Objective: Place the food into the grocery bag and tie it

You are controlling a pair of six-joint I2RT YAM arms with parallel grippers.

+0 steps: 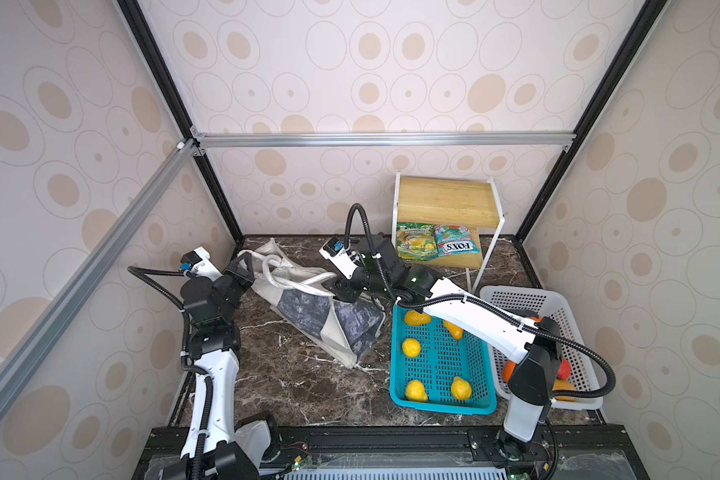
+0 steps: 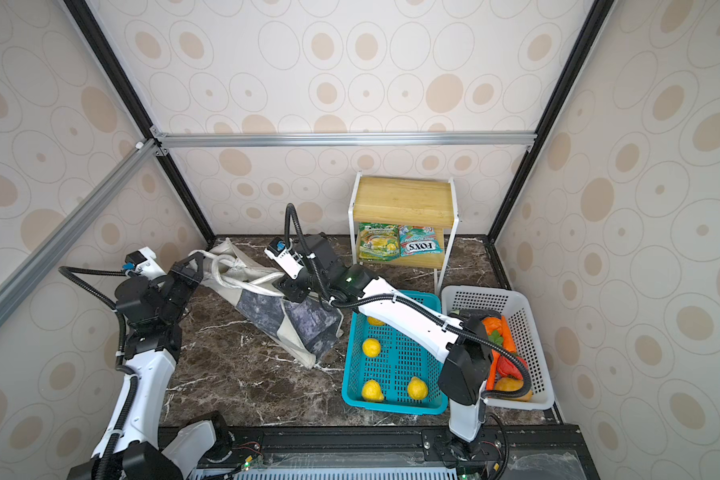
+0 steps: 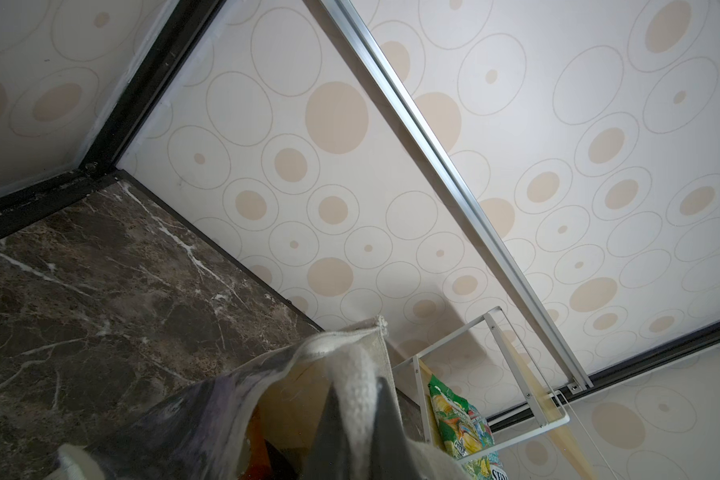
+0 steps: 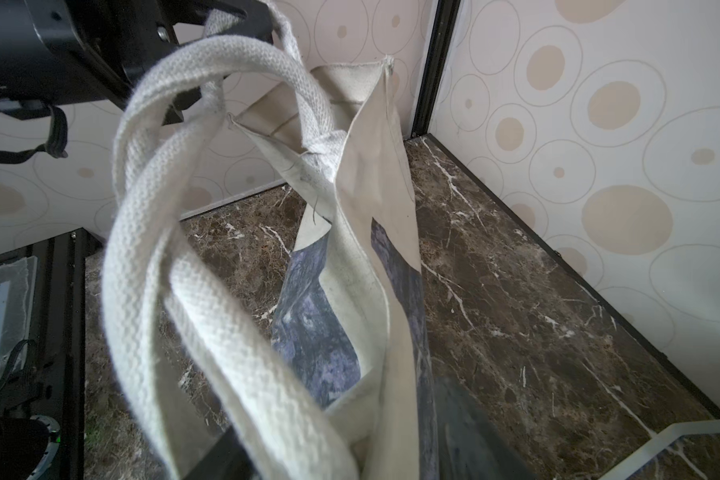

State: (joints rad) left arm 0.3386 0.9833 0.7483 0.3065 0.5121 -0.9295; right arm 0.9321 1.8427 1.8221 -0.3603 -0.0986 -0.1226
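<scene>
Canvas grocery bag lies slumped toward the table's back left corner, its rope handles crossed. Left end effector is clamped on one handle loop near that corner; right end effector stands wide around the handle base at the bag's rim. Tying looks in hand; next, I judge, the right one must take a loop and pull it through.

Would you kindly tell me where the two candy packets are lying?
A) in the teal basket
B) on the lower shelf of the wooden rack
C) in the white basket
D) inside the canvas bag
B: in both top views the candy packets lie side by side on the lower shelf of the wooden rack.
</scene>
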